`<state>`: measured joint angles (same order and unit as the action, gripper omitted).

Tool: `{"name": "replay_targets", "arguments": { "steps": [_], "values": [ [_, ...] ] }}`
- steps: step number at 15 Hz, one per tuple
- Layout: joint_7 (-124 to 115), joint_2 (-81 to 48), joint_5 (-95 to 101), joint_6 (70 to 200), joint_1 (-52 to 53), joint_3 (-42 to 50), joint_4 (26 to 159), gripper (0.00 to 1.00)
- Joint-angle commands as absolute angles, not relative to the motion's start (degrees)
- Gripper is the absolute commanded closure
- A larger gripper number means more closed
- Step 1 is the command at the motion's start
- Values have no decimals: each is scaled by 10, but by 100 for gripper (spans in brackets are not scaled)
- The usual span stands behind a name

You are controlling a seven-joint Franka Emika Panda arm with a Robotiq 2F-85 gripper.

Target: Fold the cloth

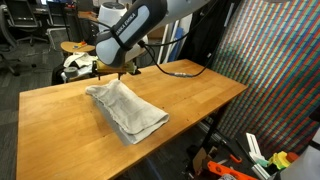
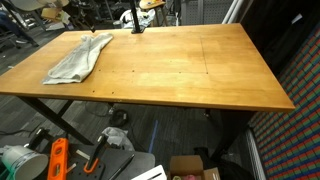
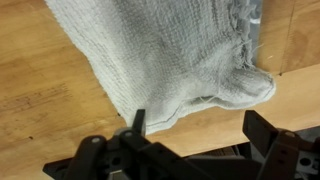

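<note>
A grey-white cloth lies rumpled on the wooden table, stretched from the far edge toward the front. It also shows in the other exterior view near the table's left end. In the wrist view the cloth fills the top, its corner ending just above my fingers. My gripper is open and empty, fingers wide apart over bare wood beside the cloth's corner. In an exterior view the gripper hangs over the cloth's far end.
The table's edge is close behind the gripper. Chairs and cables stand beyond the table. A patterned panel rises on the right. Tools lie on a dark side table in front of the wooden table.
</note>
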<state>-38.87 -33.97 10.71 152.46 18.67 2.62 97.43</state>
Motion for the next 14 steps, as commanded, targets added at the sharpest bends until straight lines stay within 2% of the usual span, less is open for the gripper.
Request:
{"name": "replay_targets", "arguments": {
  "steps": [1,14],
  "values": [
    [-371,-311,87,1533,180,29,1000,0],
    [-315,-393,10,1496,158,4,963,0]
  ]
}}
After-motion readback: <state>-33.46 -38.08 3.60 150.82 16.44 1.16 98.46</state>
